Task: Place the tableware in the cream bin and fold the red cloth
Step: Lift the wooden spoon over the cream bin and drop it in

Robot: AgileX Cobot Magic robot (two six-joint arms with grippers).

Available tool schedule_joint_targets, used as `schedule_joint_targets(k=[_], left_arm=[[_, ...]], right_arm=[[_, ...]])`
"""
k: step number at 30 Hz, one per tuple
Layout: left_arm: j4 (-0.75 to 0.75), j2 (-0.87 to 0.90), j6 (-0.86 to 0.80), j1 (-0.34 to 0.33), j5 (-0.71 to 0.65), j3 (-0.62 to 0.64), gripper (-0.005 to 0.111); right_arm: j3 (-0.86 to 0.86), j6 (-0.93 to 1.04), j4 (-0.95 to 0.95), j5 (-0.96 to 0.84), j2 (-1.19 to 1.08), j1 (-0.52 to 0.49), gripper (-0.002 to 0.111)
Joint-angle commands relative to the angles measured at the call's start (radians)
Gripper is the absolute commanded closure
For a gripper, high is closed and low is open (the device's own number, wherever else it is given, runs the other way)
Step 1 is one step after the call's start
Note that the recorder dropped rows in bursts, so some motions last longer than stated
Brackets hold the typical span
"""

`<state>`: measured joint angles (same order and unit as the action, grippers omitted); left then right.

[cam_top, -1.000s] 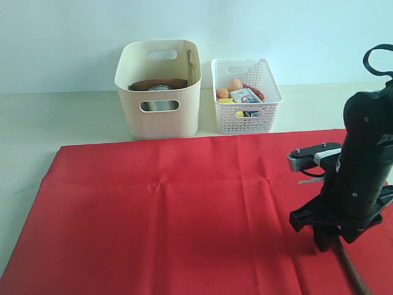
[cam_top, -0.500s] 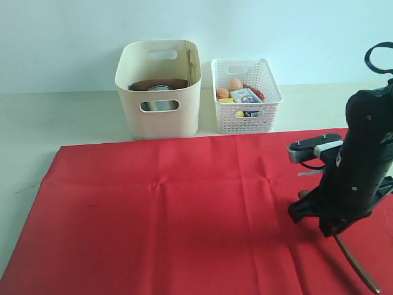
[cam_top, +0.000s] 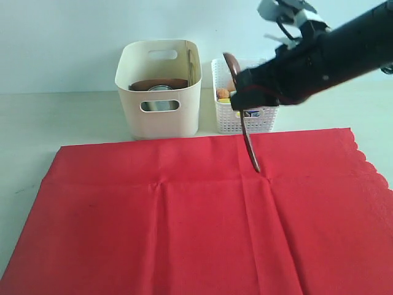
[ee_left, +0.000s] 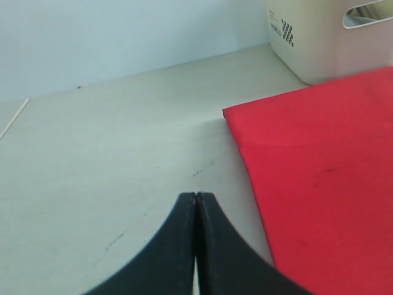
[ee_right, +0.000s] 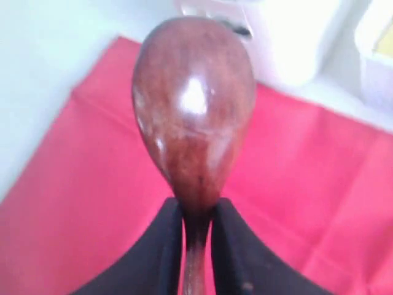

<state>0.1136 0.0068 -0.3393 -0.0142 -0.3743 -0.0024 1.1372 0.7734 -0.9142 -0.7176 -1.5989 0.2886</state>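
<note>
A: The dark wooden spoon (ee_right: 193, 117) is pinched at its neck by the right gripper (ee_right: 196, 212), bowl up, lifted clear of the red cloth (cam_top: 184, 215).
B: It is held toward the far edge of the table (cam_top: 61, 117), in front of the white basket (cam_top: 159, 117). The cloth is spread flat, unfolded.
A: The left gripper (ee_left: 196, 200) is seen pressed together, empty, over bare table beside a cloth corner.

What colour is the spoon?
The spoon is shiny dark reddish-brown, clearest in the right wrist view.
</note>
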Motion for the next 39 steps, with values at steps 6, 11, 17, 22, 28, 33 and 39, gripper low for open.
schedule_joint_targets(k=[6,11,17,22,28,33,39], left_arm=[[0.001,-0.007,0.002,0.004,0.003,0.002,0.107],[0.001,-0.007,0.002,0.004,0.003,0.002,0.107],[0.001,-0.007,0.002,0.004,0.003,0.002,0.107],[0.001,-0.007,0.002,0.004,0.003,0.002,0.107],[0.001,-0.007,0.002,0.004,0.003,0.002,0.107],[0.001,-0.007,0.002,0.004,0.003,0.002,0.107],[0.001,-0.007,0.002,0.004,0.003,0.002,0.107]], right_arm=[[0.326,0.227,-0.233,0.006,-0.242,-0.005,0.108],[0.55,0.236,-0.241,0.006,-0.409,-0.006,0.108],[0.787,0.394,-0.427,-0.061,-0.593,-0.018,0.108],[0.913,0.524,-0.541,-0.072,-0.705,-0.026,0.108],[0.983,0.694,-0.634,-0.066,-0.796,-0.027,0.108],[0.999,0.774,-0.657,-0.065,-0.854,-0.027,0.108],[0.999,0.773,-0.628,-0.061,-0.902,-0.027,0.104]])
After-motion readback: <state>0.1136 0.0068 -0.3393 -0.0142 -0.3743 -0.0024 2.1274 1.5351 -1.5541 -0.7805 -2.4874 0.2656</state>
